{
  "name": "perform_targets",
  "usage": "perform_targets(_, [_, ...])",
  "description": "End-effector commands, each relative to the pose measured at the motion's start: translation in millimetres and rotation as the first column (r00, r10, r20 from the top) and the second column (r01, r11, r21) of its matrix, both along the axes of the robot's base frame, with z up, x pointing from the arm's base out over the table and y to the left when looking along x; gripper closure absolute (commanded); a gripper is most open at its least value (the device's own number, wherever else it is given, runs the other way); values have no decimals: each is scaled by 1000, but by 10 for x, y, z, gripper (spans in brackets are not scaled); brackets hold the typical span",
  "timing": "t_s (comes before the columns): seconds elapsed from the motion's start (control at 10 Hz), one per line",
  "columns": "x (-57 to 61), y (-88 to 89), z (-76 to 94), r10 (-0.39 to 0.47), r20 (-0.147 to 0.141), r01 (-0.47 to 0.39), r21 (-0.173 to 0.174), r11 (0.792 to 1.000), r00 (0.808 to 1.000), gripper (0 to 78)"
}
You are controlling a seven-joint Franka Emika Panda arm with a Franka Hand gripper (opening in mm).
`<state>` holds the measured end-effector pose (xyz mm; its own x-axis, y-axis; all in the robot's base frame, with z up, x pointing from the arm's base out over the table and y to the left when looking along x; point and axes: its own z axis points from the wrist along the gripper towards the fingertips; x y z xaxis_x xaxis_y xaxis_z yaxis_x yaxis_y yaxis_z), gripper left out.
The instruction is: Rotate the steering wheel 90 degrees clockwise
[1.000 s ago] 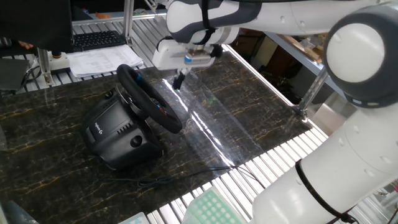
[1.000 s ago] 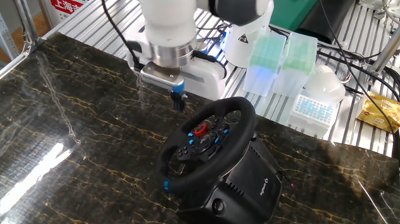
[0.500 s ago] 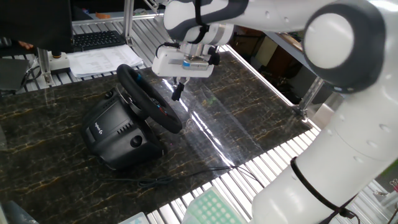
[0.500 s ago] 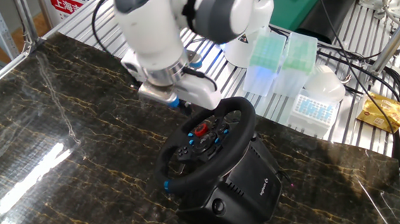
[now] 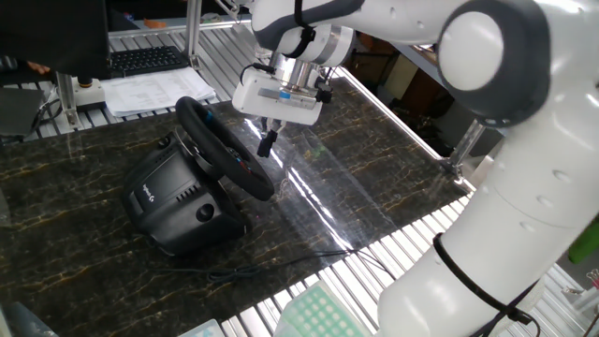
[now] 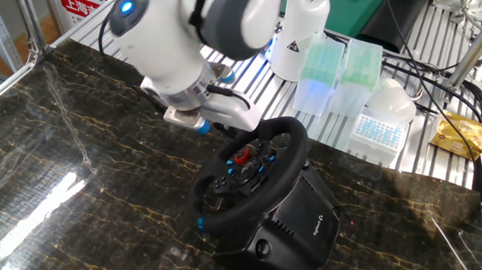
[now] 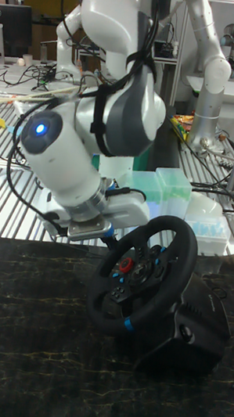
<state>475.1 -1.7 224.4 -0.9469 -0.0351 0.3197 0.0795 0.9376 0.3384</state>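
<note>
The steering wheel is black with a thick rim, blue accents and a red centre mark. It sits tilted on a bulky black housing on the dark marble table. My gripper hangs tilted just in front of the wheel's face, near the upper rim and apart from it. Its dark fingertips look pressed together with nothing between them. In the other fixed view the gripper is up and to the left of the rim. In the tall view the wheel stands right of the wrist, and the fingertips are hidden.
A black keyboard and papers lie behind the wheel. A thin cable runs across the table in front of the housing. Green pipette-tip boxes stand beside the robot base. The marble ends at a metal slatted edge.
My gripper has tilted and moved slightly down towards the wheel's upper rim. The wheel has not turned.
</note>
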Motion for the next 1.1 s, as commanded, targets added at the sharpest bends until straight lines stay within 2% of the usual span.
perform_targets(0.1, [-26,2,-62,29,-63,-25,58,998,998,776])
perform_targets(0.4, [-54,-2,-158,8,-69,-4,49,999,998,776])
perform_targets(0.7, [-72,-16,-285,6,-58,-3,50,999,998,776])
perform_targets(0.8, [-73,-17,-300,30,-40,-27,73,997,999,776])
perform_targets(0.9, [-72,-14,-292,40,-35,-36,109,993,999,776])
perform_targets(1.1, [-73,-13,-293,48,-30,-44,124,991,998,776])
